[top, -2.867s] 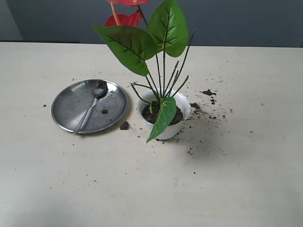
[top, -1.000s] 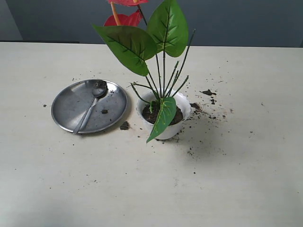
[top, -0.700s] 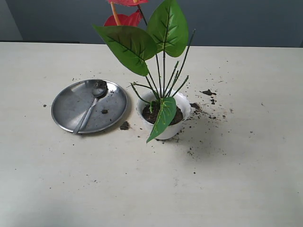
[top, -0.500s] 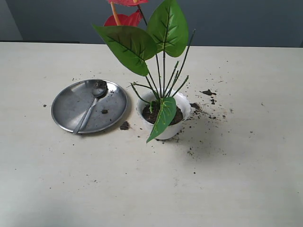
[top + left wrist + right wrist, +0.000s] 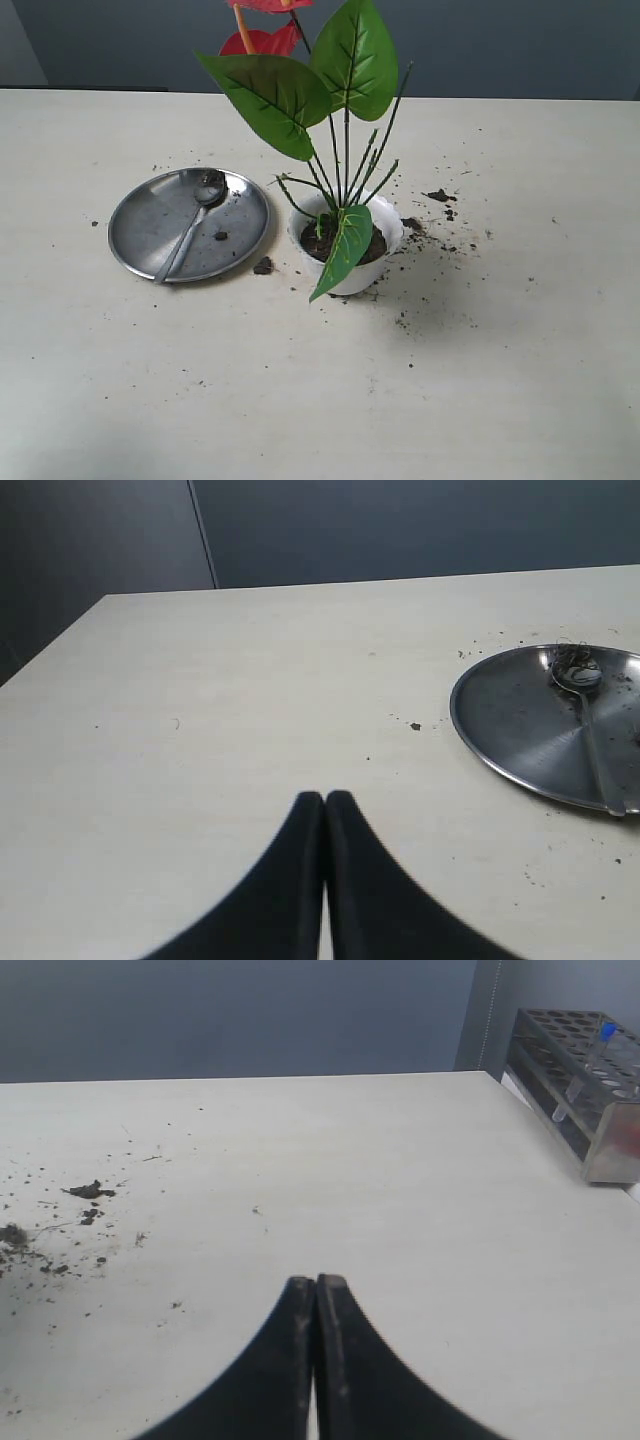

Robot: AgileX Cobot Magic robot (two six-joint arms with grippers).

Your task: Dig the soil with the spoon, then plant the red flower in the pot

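Where the pale, matte table [image 5: 500, 400] is dusted with dark crumbs, the pot [image 5: 362, 278] stands near its middle: small, white, smooth plastic, bowl-shaped with a scalloped rim. It is filled with soil [image 5: 372, 249], dark brown and crumbly, and the flower [image 5: 262, 40] is planted upright in it. Thin green stems rise from the soil to broad, glossy, heart-shaped leaves with pale veins; one narrower leaf droops over the pot's front rim. The red bloom shows only partly at the top edge of the exterior view.

Just left of the pot, close but apart from it, lies a round steel plate [image 5: 150, 225], shallow, dull grey and smeared. The spoon [image 5: 190, 230] rests in it, slim and silver, its bowl caked with soil near the far rim and its handle reaching the near rim. A small clod [image 5: 263, 266] sits on the table between plate and pot, and more loose bits [image 5: 438, 196] lie scattered to the pot's right.

The left gripper [image 5: 324, 802] hovers over bare table, well apart from the plate, its smooth black fingers pressed together on nothing. The right gripper [image 5: 315, 1284] is likewise clenched and empty, near the scattered crumbs. A perforated rack [image 5: 590, 1090] holding a blue-capped tube stands at the table's edge.
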